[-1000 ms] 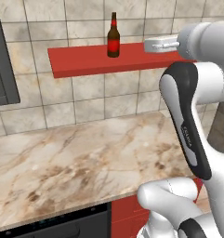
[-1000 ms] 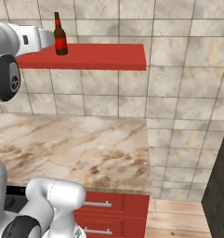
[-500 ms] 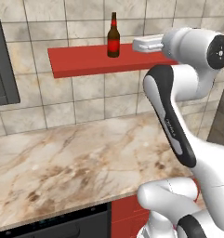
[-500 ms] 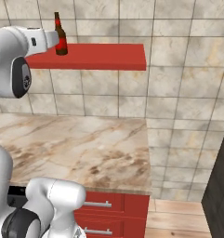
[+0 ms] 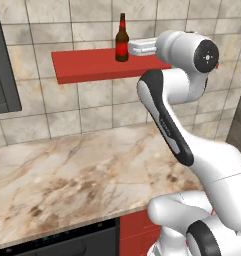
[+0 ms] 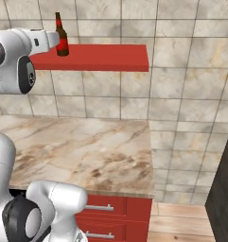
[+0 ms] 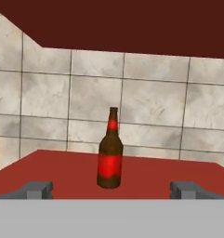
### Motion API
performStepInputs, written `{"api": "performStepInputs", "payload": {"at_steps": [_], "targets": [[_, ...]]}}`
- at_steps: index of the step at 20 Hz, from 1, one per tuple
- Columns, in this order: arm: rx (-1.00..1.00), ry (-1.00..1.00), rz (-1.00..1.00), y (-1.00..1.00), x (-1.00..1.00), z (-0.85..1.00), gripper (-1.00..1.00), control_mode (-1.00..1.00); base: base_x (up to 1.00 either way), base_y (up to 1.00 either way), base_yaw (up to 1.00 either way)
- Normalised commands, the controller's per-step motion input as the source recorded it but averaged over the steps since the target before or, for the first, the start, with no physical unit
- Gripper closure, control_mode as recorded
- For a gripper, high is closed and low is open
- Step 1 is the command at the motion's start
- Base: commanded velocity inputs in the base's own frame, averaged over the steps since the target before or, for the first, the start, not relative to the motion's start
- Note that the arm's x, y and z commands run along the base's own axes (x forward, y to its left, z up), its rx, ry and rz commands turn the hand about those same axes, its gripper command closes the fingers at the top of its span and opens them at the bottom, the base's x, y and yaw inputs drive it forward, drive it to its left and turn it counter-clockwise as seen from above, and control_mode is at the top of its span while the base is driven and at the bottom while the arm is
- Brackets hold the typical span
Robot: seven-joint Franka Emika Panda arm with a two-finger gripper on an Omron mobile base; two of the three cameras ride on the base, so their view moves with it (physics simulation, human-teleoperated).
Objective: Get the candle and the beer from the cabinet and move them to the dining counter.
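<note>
Beer (image 7: 109,153) is seen upright on the red cabinet (image 7: 53,172) shelf, framed between wide-open, empty jaws nearby. Nothing is gripped yet; the beer remains to be moved.

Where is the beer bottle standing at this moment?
The beer stands upright on the red cabinet shelf against the tiled wall, above the marbled counter. In the hand view it is centred ahead of the open gripper, not touched.

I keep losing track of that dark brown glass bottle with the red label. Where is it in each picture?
Left base view: beer bottle top centre, standing on the thin red shelf board.
Right base view: upper left, same shelf.
Hand view: centre, upright.
Shared landmark: the red shelf.
</note>
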Motion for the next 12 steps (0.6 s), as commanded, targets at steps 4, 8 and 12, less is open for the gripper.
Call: {"api": "performStepInputs", "payload": {"at_steps": [4, 8, 12], "targets": [[0.0, 0.0, 0.0, 0.05, 0.54, 0.0, -1.0, -1.0, 0.0, 0.0, 0.0], [0.01, 0.0, 0.0, 0.0, 0.57, -0.05, -1.0, -1.0, 0.0, 0.0, 0.0], [0.01, 0.02, 0.0, 0.03, 0.55, -0.17, -1.0, -1.0, 0.0, 0.0, 0.0]]}}
